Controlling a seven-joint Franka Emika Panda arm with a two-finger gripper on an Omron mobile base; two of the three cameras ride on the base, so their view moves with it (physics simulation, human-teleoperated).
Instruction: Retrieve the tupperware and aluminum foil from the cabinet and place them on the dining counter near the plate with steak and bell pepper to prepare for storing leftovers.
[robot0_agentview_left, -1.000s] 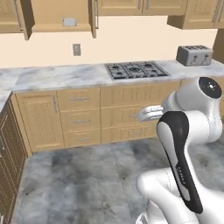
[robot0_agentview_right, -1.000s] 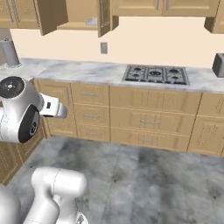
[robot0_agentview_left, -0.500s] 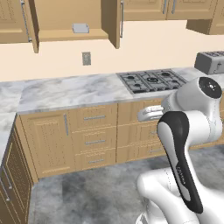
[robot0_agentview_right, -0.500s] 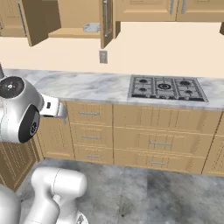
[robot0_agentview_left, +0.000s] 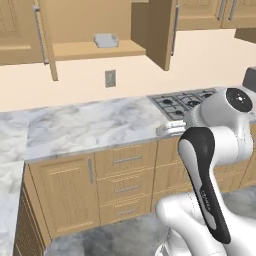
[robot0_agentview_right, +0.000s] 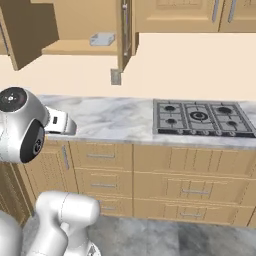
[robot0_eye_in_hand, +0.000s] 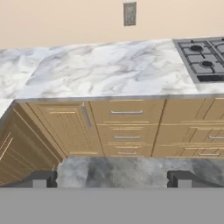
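The light-wood wall cabinet (robot0_agentview_left: 95, 49) stands open, both doors swung out, with a silver bar handle on each door. On its lower shelf lies the pale grey tupperware (robot0_agentview_left: 106, 40), also visible from the other side as the tupperware (robot0_agentview_right: 102, 38). The aluminum foil is out of view, as are the dining counter and the plate. My gripper (robot0_eye_in_hand: 111, 180) is open and empty, its fingertips (robot0_eye_in_hand: 41, 179) far apart. The hand (robot0_agentview_left: 170, 128) hovers at counter height, well below and to the right of the tupperware, facing the base drawers.
A marble counter (robot0_agentview_left: 85, 127) runs under the cabinet, with a gas hob (robot0_agentview_right: 200, 117) to the right and a wall outlet (robot0_agentview_left: 110, 78) above it. Wooden drawers (robot0_eye_in_hand: 127, 127) sit below. A second counter run (robot0_agentview_left: 7, 175) turns the corner on the left.
The whole scene has shifted and grown: the base has driven toward the open cabinet, so the cabinet and tupperware now sit larger and the hob farther right. The arm's pose looks unchanged.
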